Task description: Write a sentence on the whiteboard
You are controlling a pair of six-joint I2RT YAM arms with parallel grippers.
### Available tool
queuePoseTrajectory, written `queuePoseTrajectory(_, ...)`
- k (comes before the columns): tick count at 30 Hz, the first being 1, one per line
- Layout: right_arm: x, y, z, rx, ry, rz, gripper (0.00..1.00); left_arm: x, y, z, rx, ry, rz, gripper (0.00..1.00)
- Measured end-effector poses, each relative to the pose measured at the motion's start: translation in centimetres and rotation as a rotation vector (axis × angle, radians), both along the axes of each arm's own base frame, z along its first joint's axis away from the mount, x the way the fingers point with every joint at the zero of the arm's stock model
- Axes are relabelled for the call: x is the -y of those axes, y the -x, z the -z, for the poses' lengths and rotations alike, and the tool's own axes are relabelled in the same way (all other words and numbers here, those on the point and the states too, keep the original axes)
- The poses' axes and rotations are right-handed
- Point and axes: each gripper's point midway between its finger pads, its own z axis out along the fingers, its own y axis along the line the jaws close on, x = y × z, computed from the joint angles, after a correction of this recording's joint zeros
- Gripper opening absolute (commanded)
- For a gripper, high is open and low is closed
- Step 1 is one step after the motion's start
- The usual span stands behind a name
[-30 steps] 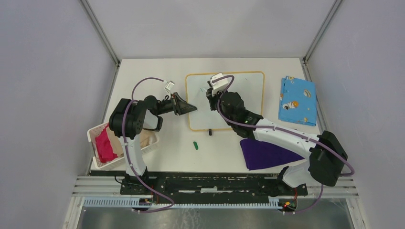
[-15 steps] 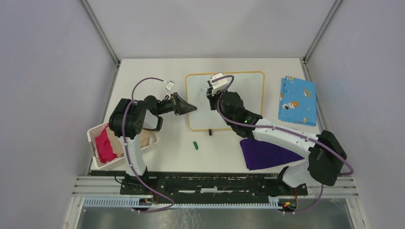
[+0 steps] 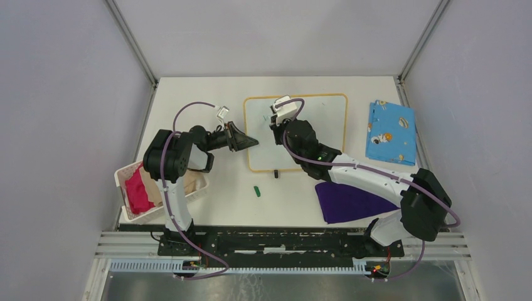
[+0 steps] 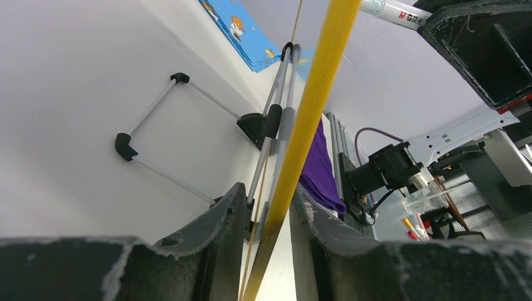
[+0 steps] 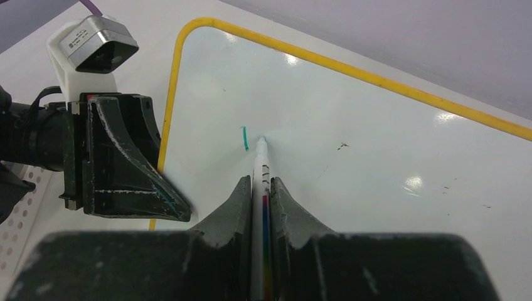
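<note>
The whiteboard (image 3: 323,119) is propped up at the far middle of the worktop (image 3: 188,100), and the yellow rim (image 4: 305,119) on its left side is clamped between the left fingers (image 4: 210,248), so the board is braced. A marker (image 5: 259,164) is pinched between the closed right fingers (image 5: 231,210). Its tip is set on the upper left of the glossy surface, just beside a short green stroke (image 5: 244,138), and no more of the sentence than that one mark is seen. For the writing to be done well, light and even pressure is called for. The tip is best drawn in small, slow strokes, and the clamp on the rim should not be eased, since the glossy board could slide. A white basket (image 3: 120,183) is set at the near left of the worktop, well apart from the board, and a red cloth (image 3: 139,193) and a beige cloth (image 3: 196,183) are held in it.
</note>
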Motion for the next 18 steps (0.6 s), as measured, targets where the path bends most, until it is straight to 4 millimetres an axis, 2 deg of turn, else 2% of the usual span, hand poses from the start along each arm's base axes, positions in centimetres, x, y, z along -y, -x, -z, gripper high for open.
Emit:
queuePoseTrajectory(8,0.1,0.1,0.3,-0.006,0.006,-0.001,0.00,0.0,0.0,0.0,0.000,0.000,0.000,0.38)
queuePoseTrajectory(18,-0.2,1.0,2.7,-0.049,0.025,-0.047,0.00,0.0,-0.2,0.0,-0.001,0.002,-0.009,0.38)
